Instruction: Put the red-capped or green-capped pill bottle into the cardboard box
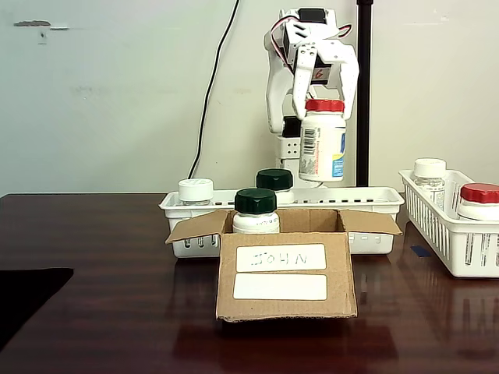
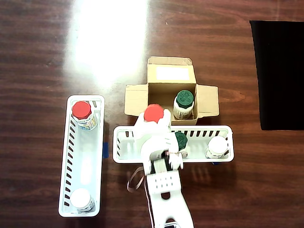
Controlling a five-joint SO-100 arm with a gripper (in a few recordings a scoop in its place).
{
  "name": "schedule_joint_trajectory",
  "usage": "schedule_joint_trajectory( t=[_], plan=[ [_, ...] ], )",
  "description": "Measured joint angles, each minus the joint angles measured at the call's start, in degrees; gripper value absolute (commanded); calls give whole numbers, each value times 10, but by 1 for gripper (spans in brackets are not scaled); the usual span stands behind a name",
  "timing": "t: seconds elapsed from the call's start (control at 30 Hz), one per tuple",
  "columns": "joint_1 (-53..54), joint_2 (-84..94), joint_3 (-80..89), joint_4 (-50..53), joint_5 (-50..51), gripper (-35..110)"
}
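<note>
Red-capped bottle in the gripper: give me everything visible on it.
The pill bottle is white plastic with a red ribbed screw cap and a printed label showing a barcode and a blue edge. It hangs upright in the air, clear of the table, held near its top by the gripper. In the fixed view it sits above the white basket, behind the cardboard box. In the overhead view its cap lies over the box's near edge, beside the green-capped bottle already inside.

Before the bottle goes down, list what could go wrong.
1. The pill bottle, held by the tool, hangs over the cardboard box's near wall in the overhead view; lowered here, it may catch the edge.
2. A green-capped bottle already stands inside; the two might collide.
3. The folded-out flaps could snag it.
</note>
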Motion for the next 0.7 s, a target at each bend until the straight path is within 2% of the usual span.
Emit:
schedule_joint_trajectory(
  t=[0.37,0.7],
  plan=[
    [26,-250,-178,-45,0,-1],
    [25,-322,-191,-127,14,2]
  ],
)
